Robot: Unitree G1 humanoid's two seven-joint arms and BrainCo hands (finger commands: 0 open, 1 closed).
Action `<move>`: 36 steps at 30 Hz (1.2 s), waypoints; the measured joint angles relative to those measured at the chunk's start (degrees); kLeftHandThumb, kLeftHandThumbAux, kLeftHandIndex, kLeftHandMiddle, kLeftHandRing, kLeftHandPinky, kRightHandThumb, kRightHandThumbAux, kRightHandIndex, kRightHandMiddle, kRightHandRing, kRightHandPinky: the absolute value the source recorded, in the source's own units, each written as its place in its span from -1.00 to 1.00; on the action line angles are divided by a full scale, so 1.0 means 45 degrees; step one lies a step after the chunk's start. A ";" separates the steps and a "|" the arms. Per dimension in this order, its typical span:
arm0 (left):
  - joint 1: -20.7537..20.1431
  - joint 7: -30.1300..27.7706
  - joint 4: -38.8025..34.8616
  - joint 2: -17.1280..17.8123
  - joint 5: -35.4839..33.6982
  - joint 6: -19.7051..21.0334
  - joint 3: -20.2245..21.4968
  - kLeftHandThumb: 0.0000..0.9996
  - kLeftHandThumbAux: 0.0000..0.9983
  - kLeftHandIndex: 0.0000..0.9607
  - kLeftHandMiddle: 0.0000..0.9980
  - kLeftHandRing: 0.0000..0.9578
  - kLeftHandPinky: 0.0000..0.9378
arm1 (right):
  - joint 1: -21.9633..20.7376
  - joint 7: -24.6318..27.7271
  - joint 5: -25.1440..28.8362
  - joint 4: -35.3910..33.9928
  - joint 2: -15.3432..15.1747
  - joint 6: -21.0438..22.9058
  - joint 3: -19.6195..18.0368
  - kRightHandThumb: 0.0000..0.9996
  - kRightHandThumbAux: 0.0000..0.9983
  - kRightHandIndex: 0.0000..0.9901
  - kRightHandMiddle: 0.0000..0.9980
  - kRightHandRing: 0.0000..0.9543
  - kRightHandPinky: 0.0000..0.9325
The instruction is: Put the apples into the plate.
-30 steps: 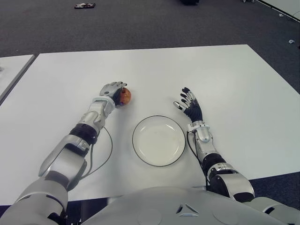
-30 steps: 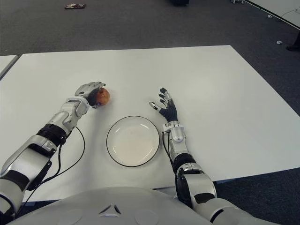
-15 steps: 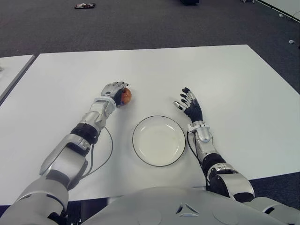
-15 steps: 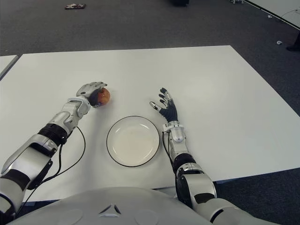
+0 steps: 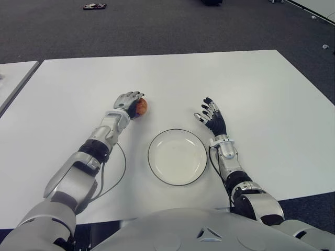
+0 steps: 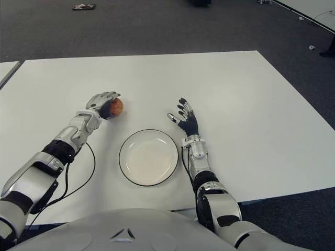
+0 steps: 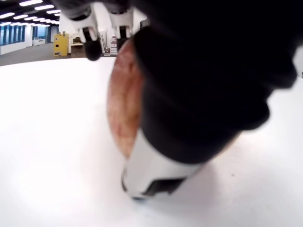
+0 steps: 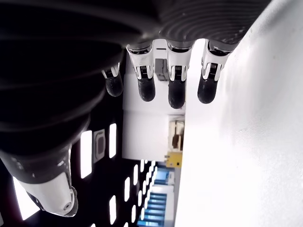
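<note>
White plate (image 5: 177, 157): one, nearest the robot at the near middle of the desk (image 5: 261, 89); its bowl is bare, with no apple in it.
Progress: judged from the bare plate, no apple has been delivered; the transfer step is not yet done.
Right robot hand (image 5: 212, 119): idle, just beside the plate on its right side, fingers spread apart and holding nothing; the right wrist view shows the fingertips (image 8: 176, 99) extended with only air between them.
Cable (image 5: 121, 167): one dark loop lying on the desk to the left of the plate, beside the left forearm.
Left robot hand (image 5: 127, 101): at work beyond the plate and to its left, fingers spread open around the apple (image 5: 141, 106); the left wrist view shows the palm and thumb pressed against the reddish skin (image 7: 124, 113).
Apple position: at the left robot hand's open palm, close above or on the desk surface; whether it is lifted clear cannot be told.
Apple count: one visible, although the task speaks of apples; no second fruit appears on the desk.
Remaining work: close the left hand on the apple, carry it to the right and toward the robot, over the plate rim, then release it.
Floor (image 5: 157, 26): dark carpet beyond the far desk edge, carrying one small flat object (image 5: 95, 6) that cannot be identified.
Second desk (image 5: 13, 78): one corner visible at the far left.
</note>
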 measured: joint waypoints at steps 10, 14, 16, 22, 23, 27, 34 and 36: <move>0.0494 0.0048 -0.0706 0.0066 -0.0297 -0.0556 0.0296 -1.00 -0.20 -0.99 -1.00 -0.99 -0.89 | -0.0030 0.0000 0.0017 -0.0038 -0.0001 0.0087 -0.0025 -0.61 0.42 -0.95 -0.78 -0.75 -0.69; 0.0677 0.0048 -0.0969 0.0112 -0.0458 -0.1031 0.0326 -1.00 -0.20 -0.92 -0.96 -0.94 -0.76 | -0.0030 -0.0001 0.0017 -0.0073 -0.0003 0.0138 -0.0029 -0.63 0.40 -0.95 -0.77 -0.75 -0.69; 0.0709 0.0049 -0.1040 0.0125 -0.0515 -0.1282 0.0329 -1.00 -0.20 -0.87 -0.91 -0.89 -0.72 | -0.0027 -0.0004 0.0016 -0.0086 -0.0003 0.0162 -0.0029 -0.63 0.40 -0.95 -0.78 -0.75 -0.69; 0.0743 0.0050 -0.1056 0.0158 -0.0589 -0.2072 0.0315 -1.00 -0.12 -0.69 -0.66 -0.62 -0.46 | -0.0012 -0.0017 0.0016 -0.0150 0.0012 0.0223 -0.0029 -0.61 0.41 -0.95 -0.77 -0.74 -0.67; 0.0755 0.0055 -0.1063 0.0175 -0.0589 -0.2209 0.0314 -1.00 -0.10 -0.67 -0.61 -0.56 -0.40 | -0.0004 -0.0017 0.0015 -0.0168 0.0013 0.0231 -0.0029 -0.60 0.41 -0.95 -0.77 -0.73 -0.66; 0.0753 0.0168 -0.1039 0.0212 -0.0589 -0.2527 0.0319 -0.99 -0.03 -0.48 -0.31 -0.25 -0.13 | 0.0024 -0.0017 0.0017 -0.0237 0.0016 0.0262 -0.0033 -0.58 0.41 -0.94 -0.75 -0.72 -0.63; 0.0447 0.1558 0.0527 0.0083 -0.0629 -0.3581 0.0398 -0.74 0.16 0.15 0.34 0.40 0.48 | 0.0154 -0.0013 0.0044 -0.0434 0.0032 0.0324 -0.0073 -0.56 0.40 -0.89 -0.63 -0.55 -0.40; 0.0387 0.2036 0.0975 0.0012 -0.0624 -0.3757 0.0398 -0.68 0.19 0.26 0.43 0.48 0.57 | 0.0204 -0.0011 0.0054 -0.0500 0.0039 0.0321 -0.0086 -0.56 0.40 -0.87 -0.59 -0.49 -0.34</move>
